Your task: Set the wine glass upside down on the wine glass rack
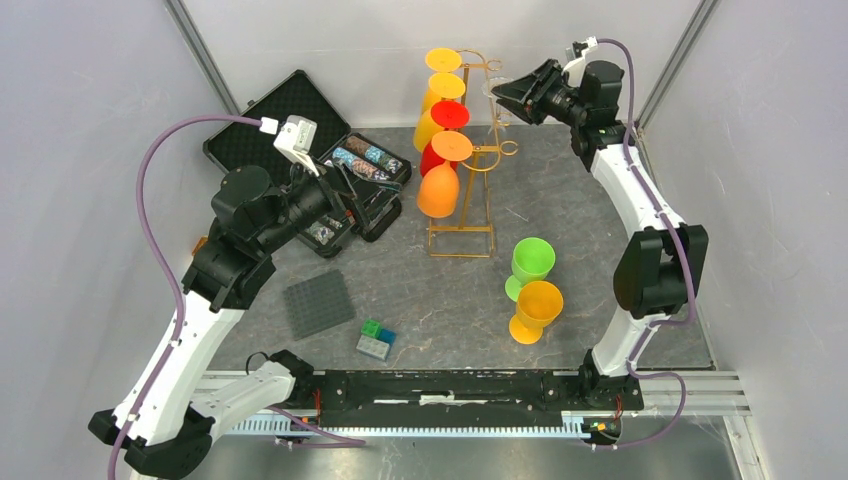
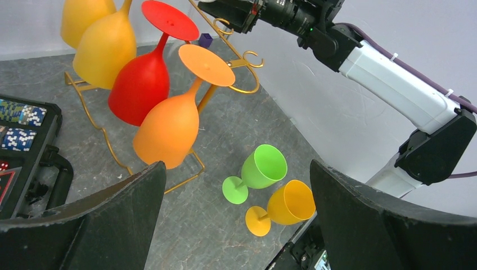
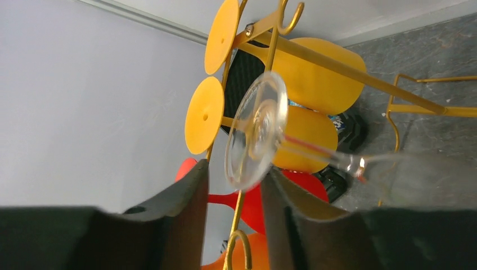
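Note:
The gold wire wine glass rack (image 1: 462, 235) stands at the back of the table. Yellow, red and orange glasses hang upside down along its left side. A clear wine glass (image 3: 256, 132) hangs by its foot near the rack's top right arm (image 3: 315, 53), with its stem running down to a blurred bowl. My right gripper (image 3: 233, 174) is right at that foot, jaws parted, with a gap showing beside the foot's rim. From above, the right gripper (image 1: 503, 95) sits at the rack's upper right. My left gripper (image 2: 236, 225) hangs wide open and empty, left of the rack.
A green glass (image 1: 530, 262) and an orange-yellow glass (image 1: 537, 305) stand on the table, right of the rack base. An open black case of chips (image 1: 330, 170) lies at the back left. A grey baseplate (image 1: 318, 303) and small blocks (image 1: 376, 340) lie near the front.

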{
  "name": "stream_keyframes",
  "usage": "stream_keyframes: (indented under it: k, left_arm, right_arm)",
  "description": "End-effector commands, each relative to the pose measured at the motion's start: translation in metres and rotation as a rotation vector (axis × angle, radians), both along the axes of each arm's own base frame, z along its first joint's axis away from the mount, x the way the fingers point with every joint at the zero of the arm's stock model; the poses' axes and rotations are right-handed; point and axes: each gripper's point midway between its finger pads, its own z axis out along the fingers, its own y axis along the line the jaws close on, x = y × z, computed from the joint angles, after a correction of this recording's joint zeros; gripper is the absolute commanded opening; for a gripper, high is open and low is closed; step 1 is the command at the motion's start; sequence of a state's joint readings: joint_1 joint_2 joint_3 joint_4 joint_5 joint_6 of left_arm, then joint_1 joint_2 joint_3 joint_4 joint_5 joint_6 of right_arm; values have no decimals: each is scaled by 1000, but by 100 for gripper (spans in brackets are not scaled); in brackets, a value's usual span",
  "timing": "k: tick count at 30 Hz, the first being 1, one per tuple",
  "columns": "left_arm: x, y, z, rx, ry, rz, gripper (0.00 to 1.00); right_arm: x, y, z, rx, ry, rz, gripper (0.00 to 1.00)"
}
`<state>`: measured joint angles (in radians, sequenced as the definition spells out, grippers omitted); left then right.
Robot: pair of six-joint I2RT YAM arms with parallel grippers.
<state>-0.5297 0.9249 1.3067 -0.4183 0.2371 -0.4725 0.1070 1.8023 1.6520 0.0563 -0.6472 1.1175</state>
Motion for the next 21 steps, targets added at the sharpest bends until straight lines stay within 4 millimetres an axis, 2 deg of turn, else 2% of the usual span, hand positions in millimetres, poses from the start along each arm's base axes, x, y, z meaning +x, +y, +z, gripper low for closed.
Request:
stream_keyframes:
  k: [1, 5, 6, 7, 16, 21]
  left_arm:
    - [-1, -1, 7, -35, 0, 4, 100]
    - [0, -1, 5, -34, 4, 3, 100]
    - [0, -1, 4, -33, 6, 4, 100]
    - [0, -1, 4, -31, 6, 5, 100]
    - [0, 0, 3, -33, 5, 9, 100]
    - [1, 1, 3, -26, 9, 15, 100]
  right_arm:
    - [-4, -2, 28, -44, -99, -12, 51]
    - [-5, -5, 27, -74, -103, -21, 73]
    - [-6, -6, 22, -82, -81, -26, 92]
    - [-7, -7, 22, -88, -79, -33, 98]
    - [-16, -16, 29, -137, -115, -72, 98]
    - [-21, -29, 27, -197, -123, -120, 98]
